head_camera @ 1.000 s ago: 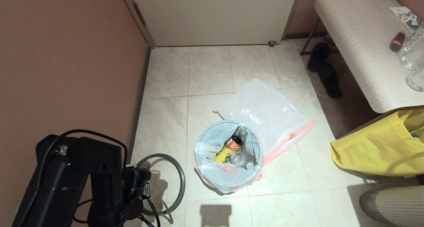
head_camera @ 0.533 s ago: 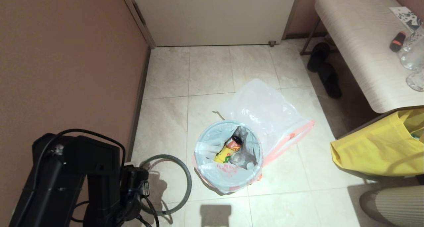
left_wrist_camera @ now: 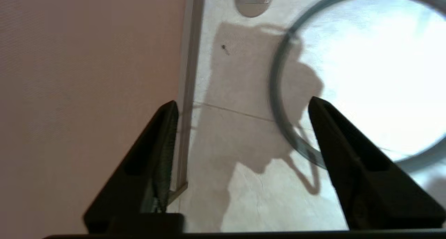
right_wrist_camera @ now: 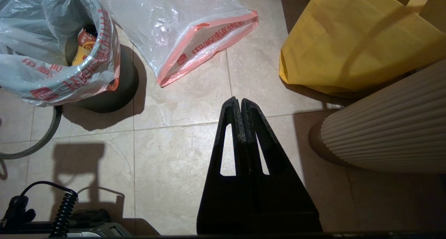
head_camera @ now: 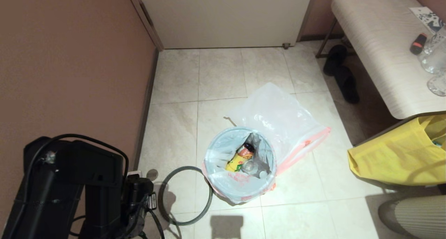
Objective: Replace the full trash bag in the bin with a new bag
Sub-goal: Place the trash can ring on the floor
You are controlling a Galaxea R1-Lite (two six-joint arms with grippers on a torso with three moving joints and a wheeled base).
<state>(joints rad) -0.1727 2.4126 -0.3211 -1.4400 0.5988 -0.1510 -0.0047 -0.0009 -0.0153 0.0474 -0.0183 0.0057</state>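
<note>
The bin, black-walled, stands mid-floor with the full trash bag in it, its hem folded over the top and a yellow-labelled bottle showing inside. The bin's grey hoop rim lies flat on the tiles just left of it. My left gripper hovers open and empty over the floor by the wall, with the hoop beside one finger and not touching it. The new bag lies flat behind the bin to the right. My right gripper is shut and empty, high over the tiles.
A brown wall runs along the left, with a white door at the back. A bench with glasses stands at the right, black slippers under it. A yellow tote and a ribbed beige cylinder are front right.
My left gripper opened and let go of the grey hoop. The hoop dropped to the floor and slid right, up against the bin. The left arm drew back toward the lower left.
</note>
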